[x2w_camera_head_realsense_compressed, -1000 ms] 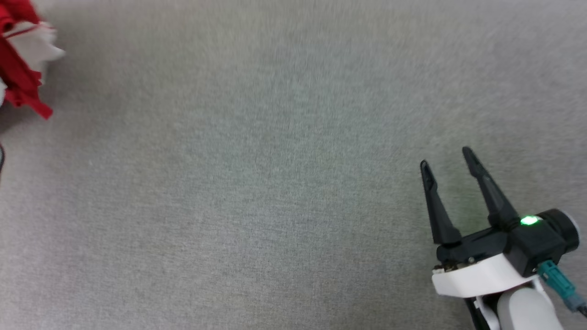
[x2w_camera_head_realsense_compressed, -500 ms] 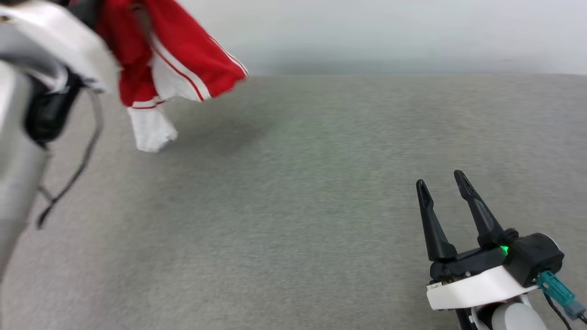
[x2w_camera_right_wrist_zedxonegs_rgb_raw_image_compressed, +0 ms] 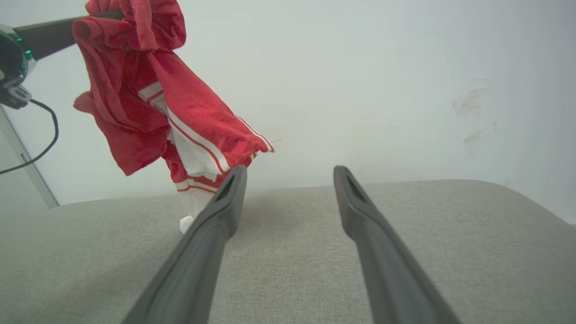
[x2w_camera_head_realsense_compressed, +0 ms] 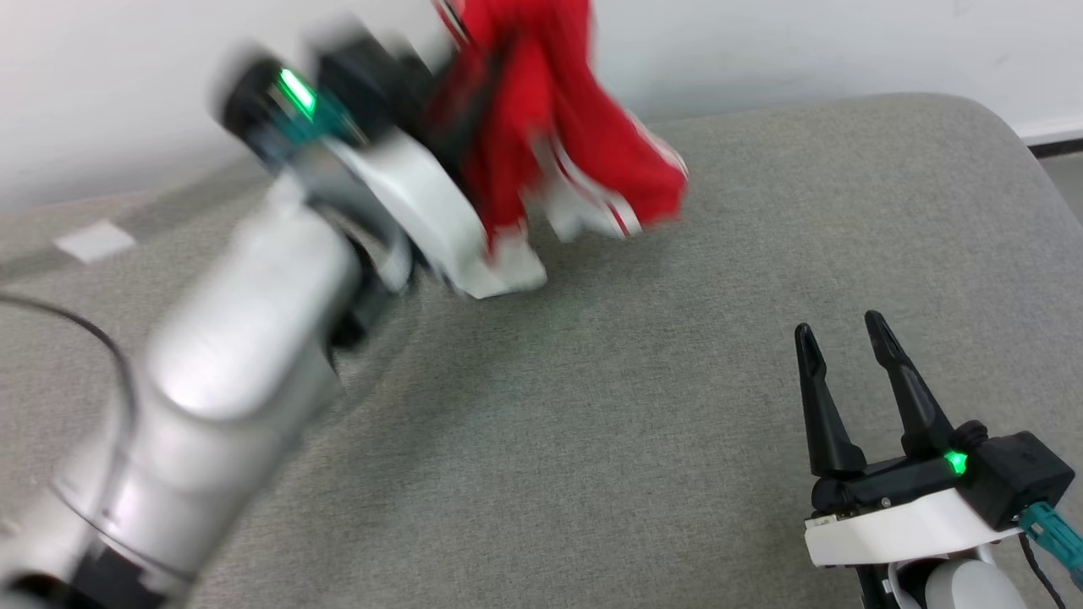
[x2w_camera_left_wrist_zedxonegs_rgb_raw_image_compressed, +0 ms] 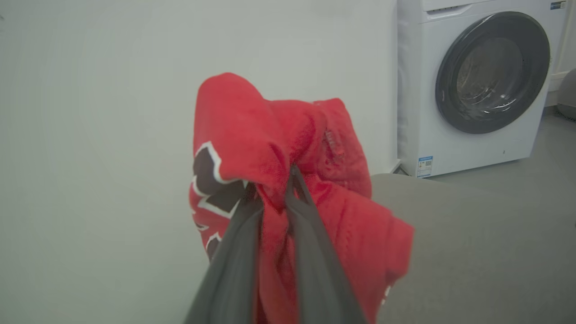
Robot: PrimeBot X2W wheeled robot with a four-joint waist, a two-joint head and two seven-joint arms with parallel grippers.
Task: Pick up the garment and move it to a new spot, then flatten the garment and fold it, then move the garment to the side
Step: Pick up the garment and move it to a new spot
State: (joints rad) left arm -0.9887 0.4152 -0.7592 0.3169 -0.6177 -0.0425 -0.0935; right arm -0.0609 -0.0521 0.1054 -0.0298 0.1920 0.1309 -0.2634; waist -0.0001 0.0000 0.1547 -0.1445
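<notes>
Left gripper (x2w_camera_left_wrist_zedxonegs_rgb_raw_image_compressed: 272,180) fingers squeezed tight on red jersey (x2w_camera_left_wrist_zedxonegs_rgb_raw_image_compressed: 252,130), bunched, hanging over grey cushion (x2w_camera_head_realsense_compressed: 677,423). Right gripper (x2w_camera_head_realsense_compressed: 838,324) fingers spread wide, empty, jersey well apart.

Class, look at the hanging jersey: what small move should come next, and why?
Probably lower the left gripper so the jersey settles onto the grey cushion: it hangs bunched from those shut fingers, and the right gripper is open.
</notes>
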